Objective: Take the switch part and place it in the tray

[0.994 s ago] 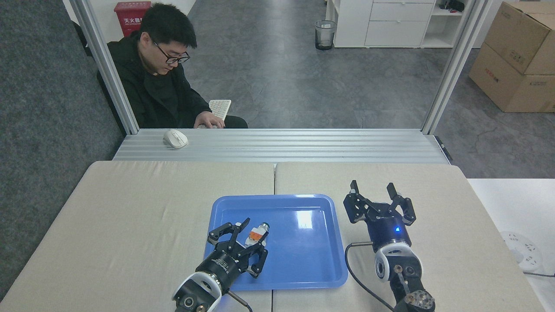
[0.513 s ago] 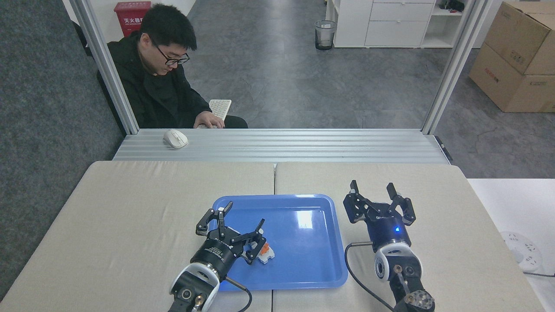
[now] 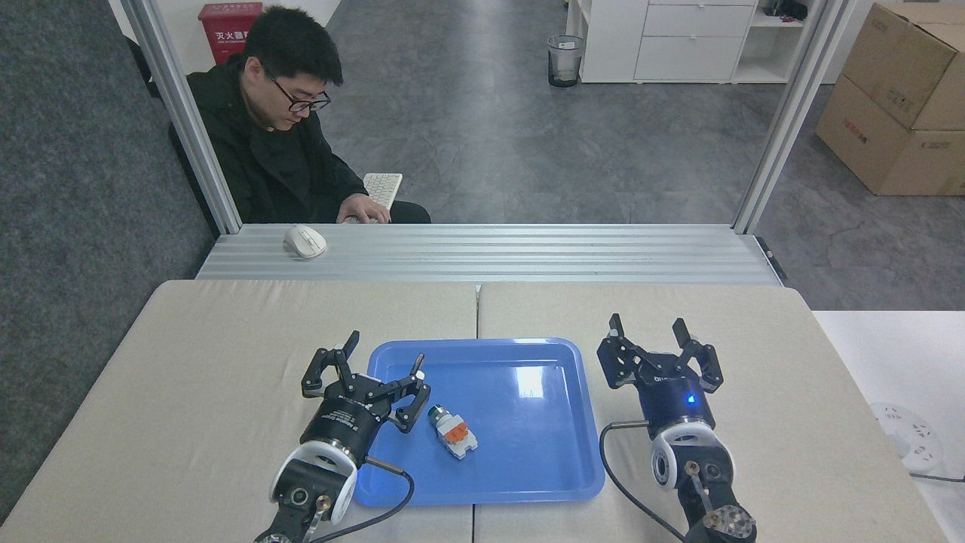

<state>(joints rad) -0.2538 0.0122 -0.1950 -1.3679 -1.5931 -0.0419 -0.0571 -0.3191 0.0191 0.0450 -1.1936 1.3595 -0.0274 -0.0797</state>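
Looking down from the head camera, I saw the beige table (image 3: 226, 392) filling the lower half of the frame, split by a seam down its middle. Beyond its far edge ran a ribbed aluminium ledge (image 3: 528, 253), and behind that, at upper left, a person (image 3: 283, 143) in dark clothing sat with a hand by a white keyboard (image 3: 382, 188). A white mouse (image 3: 304, 241) sat on the ledge at left. Cardboard boxes (image 3: 901, 98) stood at upper right.

The tray (image 3: 520, 467) lay flat at lower centre, straddling the seam, glossy blue with a window glare on its floor. My right arm came up from the bottom right, its gripper (image 3: 651, 329) standing just right of the tray over the bare table, fingers spread wide and holding nothing. My left arm came in at lower left; its gripper (image 3: 381, 363) was at the tray's left rim, one finger over the table and the other over the tray's edge, jaws well apart and empty.

The switch part (image 3: 452, 431) lay on its side on the tray floor, in the left half, just right of my left gripper and clear of it. Its dark-green cap pointed toward the upper left, orange block in the middle, white end toward the lower right. I could not quite tell whether the cap's rim touched the floor.
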